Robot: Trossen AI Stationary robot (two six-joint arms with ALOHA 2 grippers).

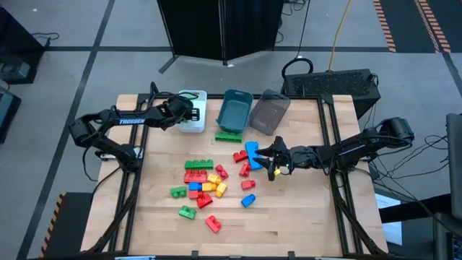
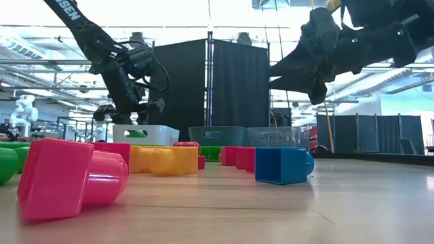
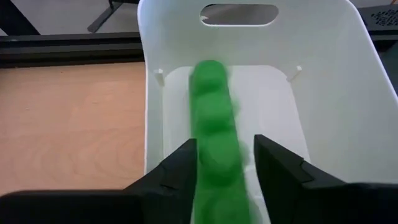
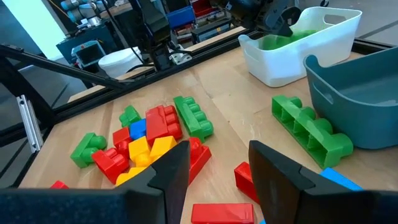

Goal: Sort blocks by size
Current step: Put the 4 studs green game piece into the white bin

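Wooden worktop (image 1: 289,217), broad and bare along its 6 o'clock edge and in both near corners. At 12 o'clock, three bins in a row: white bin (image 1: 193,110), teal bin (image 1: 234,110), grey bin (image 1: 269,113).

Left arm reaching in from 9 o'clock, bent at the elbow, left hand (image 1: 182,110) poised over the white bin. In the left wrist view, fingers (image 3: 180,168) parted, a long green block (image 3: 214,137) lying lengthwise between them above the bin floor; cannot tell whether clamped or let go.

Right arm stretched in from 3 o'clock, low and nearly level, right hand (image 1: 273,160) hanging above the cluster's 3 o'clock side, raised off the wood in the low view. Fingers (image 4: 174,168) apart, nothing between them.

Another long green block (image 1: 229,136) just at 6 o'clock of the teal bin. Remaining blocks (image 1: 202,180) heaped mid-worktop: red, yellow, blue, green. A few strays toward 6 o'clock: a red block (image 1: 213,224), a green block (image 1: 188,211), a blue block (image 1: 247,200).
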